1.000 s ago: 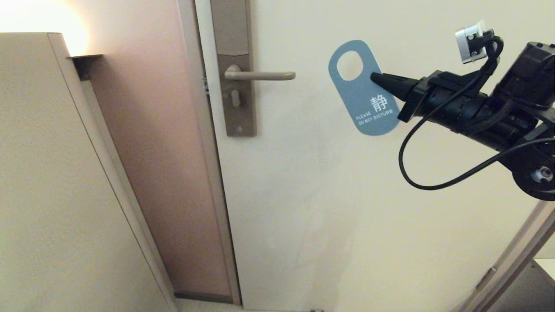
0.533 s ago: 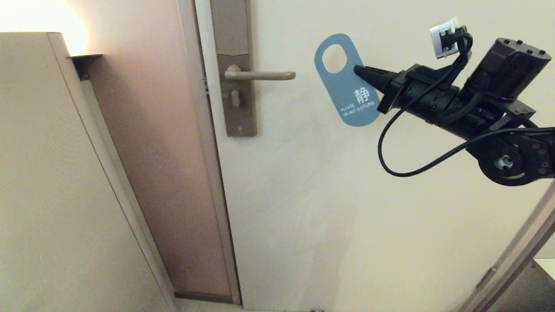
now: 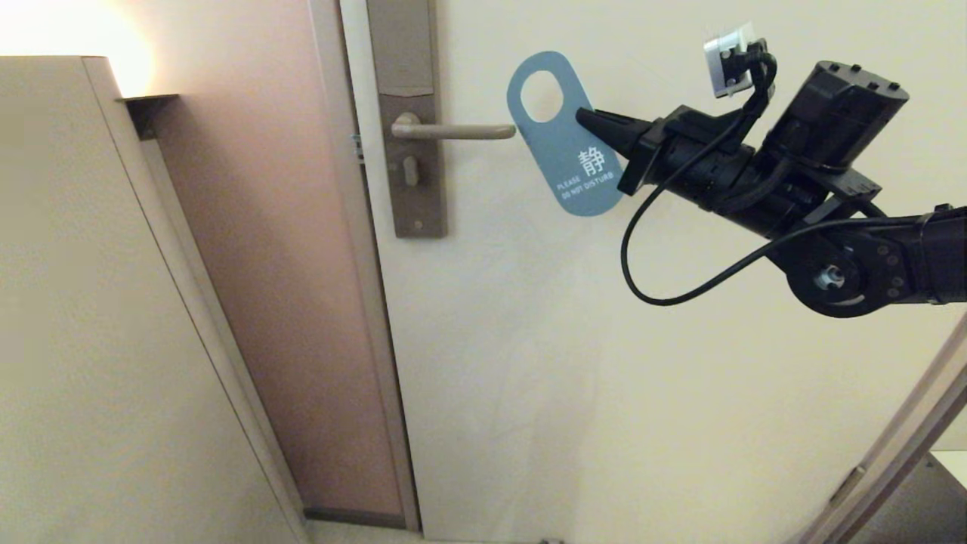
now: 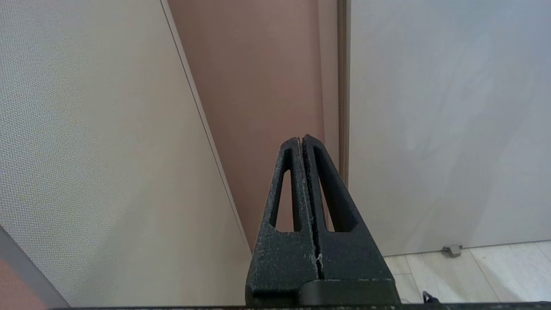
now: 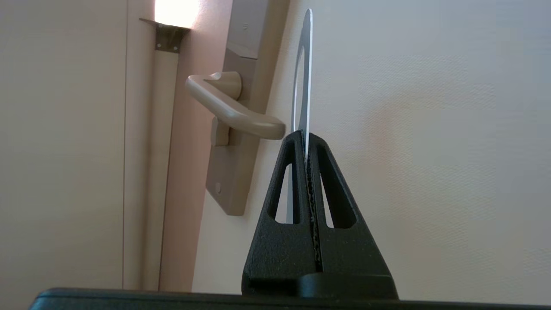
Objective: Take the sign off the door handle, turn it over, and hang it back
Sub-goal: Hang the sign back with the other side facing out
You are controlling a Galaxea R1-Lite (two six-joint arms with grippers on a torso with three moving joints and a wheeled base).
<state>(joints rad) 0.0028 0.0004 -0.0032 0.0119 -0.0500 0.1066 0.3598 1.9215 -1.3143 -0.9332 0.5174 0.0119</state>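
Right gripper [image 3: 585,117] clamped on sign [image 3: 563,151], blue face outward, its edge just beside handle [image 3: 453,131] tip.

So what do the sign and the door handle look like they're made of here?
The sign, pinched in the right gripper: seemingly thin stiff plastic or card, matte blue with white print; edge-on it stays a flat sliver. The door handle: probably metal, satin beige-bronze, with a soft sheen along the lever.
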